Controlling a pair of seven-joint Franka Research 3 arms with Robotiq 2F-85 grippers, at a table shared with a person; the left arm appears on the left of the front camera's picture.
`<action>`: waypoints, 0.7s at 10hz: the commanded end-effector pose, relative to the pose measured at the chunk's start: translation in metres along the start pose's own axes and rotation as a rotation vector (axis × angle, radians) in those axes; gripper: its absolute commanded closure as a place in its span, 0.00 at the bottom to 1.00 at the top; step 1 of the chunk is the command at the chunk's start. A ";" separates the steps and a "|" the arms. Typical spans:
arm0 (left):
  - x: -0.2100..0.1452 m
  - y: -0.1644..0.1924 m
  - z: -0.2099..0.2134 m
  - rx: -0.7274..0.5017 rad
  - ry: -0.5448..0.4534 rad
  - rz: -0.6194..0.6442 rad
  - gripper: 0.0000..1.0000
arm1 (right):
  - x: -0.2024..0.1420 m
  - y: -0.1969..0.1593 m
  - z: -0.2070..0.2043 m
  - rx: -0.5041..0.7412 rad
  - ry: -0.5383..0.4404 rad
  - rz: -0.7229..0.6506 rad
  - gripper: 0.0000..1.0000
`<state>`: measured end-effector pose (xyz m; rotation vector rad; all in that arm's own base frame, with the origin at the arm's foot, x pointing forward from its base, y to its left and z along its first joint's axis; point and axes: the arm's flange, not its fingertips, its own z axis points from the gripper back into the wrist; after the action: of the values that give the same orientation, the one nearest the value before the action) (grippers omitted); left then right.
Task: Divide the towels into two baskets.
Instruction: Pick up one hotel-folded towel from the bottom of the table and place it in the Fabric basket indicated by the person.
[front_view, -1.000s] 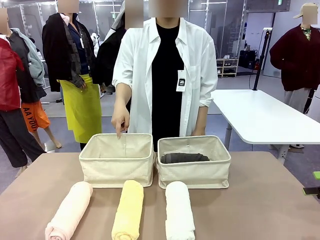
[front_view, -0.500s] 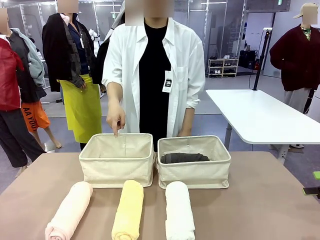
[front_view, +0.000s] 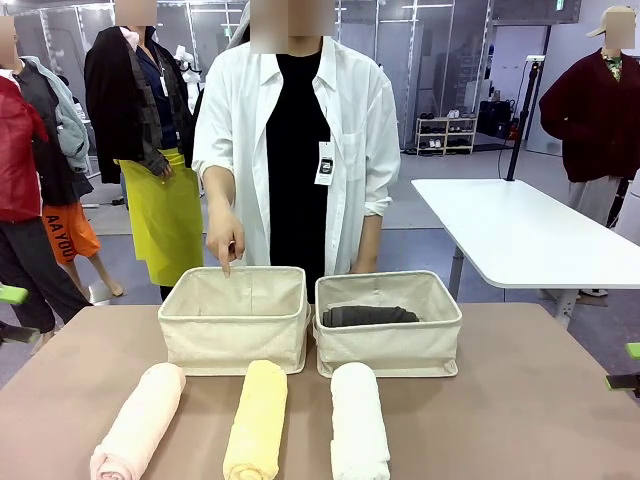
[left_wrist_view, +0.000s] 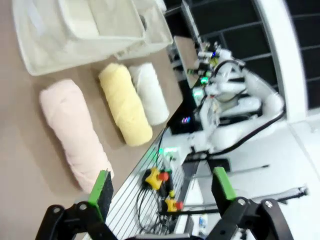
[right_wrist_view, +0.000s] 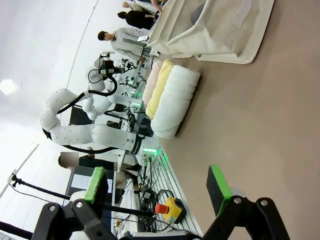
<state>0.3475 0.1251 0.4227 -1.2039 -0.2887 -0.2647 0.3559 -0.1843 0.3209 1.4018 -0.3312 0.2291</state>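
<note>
Towels pink (front_view: 140, 420), yellow (front_view: 257, 418) and white (front_view: 358, 420) lie side by side on the table (front_view: 520, 400), just before the left basket (front_view: 232, 335) and right basket (front_view: 390, 350). Their long axes run toward the person. The grey towel (front_view: 370, 316) lies in the right basket. Left gripper (left_wrist_view: 161, 185), jaws spread and empty, stands nearer the pink. Right gripper (right_wrist_view: 157, 182), likewise spread and empty, stands nearer the white.

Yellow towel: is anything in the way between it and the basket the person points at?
Nothing visible lies between them. The yellow towel lies right in front of the left basket, so only the basket's own front wall must be cleared. The person's hand points down over its far rim.
</note>
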 end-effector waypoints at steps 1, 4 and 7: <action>-0.011 -0.016 -0.041 0.093 0.129 -0.037 0.00 | -0.002 0.005 -0.002 -0.001 -0.015 0.009 0.00; -0.019 -0.032 -0.097 0.273 0.175 -0.067 0.00 | -0.002 0.005 -0.002 -0.001 -0.015 0.009 0.00; -0.020 -0.035 -0.119 0.420 0.214 -0.093 0.00 | -0.002 0.005 -0.002 -0.001 -0.015 0.009 0.00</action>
<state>0.3466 0.0160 0.4186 -0.8031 -0.2254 -0.4101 0.3557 -0.1843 0.3215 1.4012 -0.3328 0.2296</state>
